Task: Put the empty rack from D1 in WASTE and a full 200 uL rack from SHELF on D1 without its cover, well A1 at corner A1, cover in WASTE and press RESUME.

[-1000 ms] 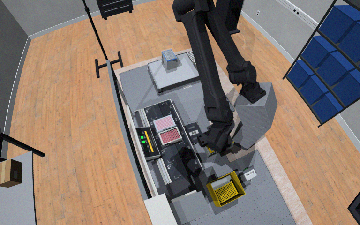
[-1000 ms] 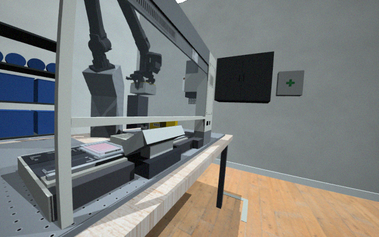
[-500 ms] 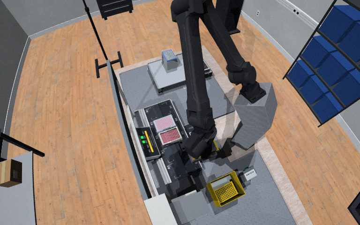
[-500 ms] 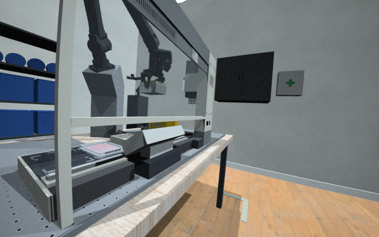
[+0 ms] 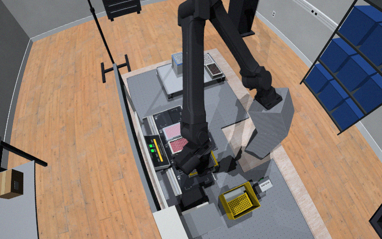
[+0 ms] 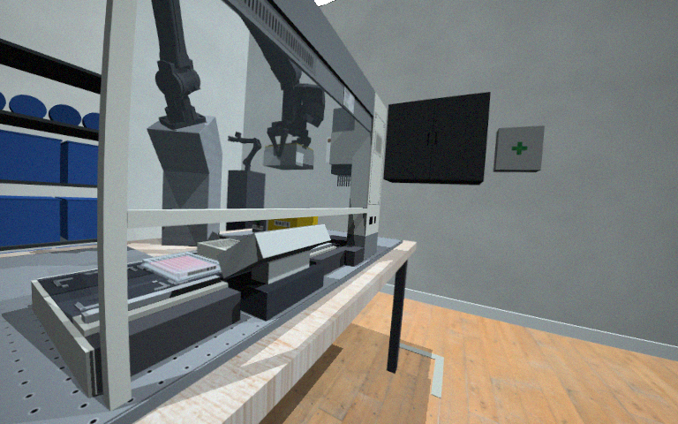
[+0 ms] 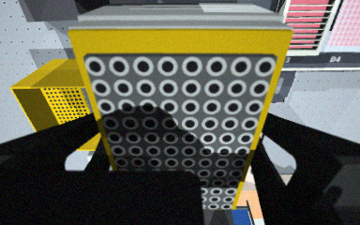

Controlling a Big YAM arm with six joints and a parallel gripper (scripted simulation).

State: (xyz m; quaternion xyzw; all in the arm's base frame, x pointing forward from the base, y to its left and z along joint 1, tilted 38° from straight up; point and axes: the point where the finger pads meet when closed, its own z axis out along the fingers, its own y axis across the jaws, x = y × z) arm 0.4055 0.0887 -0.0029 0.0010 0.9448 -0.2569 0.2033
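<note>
My gripper (image 5: 197, 165) (image 6: 289, 142) (image 7: 180, 112) is shut on a full tip rack (image 5: 214, 159) (image 6: 288, 155) (image 7: 180, 84). The rack has a yellow top frame and a grey body, with no cover, and white tip rings show in every hole. I hold it level, high above the deck, over the D2 and D1 end. Below it the dark D1 nest (image 5: 197, 182) is empty. The yellow bin WASTE (image 5: 223, 198) (image 7: 28, 100) holds a yellow perforated rack (image 5: 239, 203) and a grey cover (image 5: 234, 193).
The striped pink reservoir (image 5: 177, 145) (image 7: 307, 23) and the pink plate (image 5: 172, 130) (image 6: 179, 265) (image 7: 347, 28) lie open just beyond the held rack. The lit panel (image 5: 156, 150) stands along the deck's edge. The shelf (image 5: 171, 81) holds more racks. The RESUME box (image 5: 264, 184) is beside the bin.
</note>
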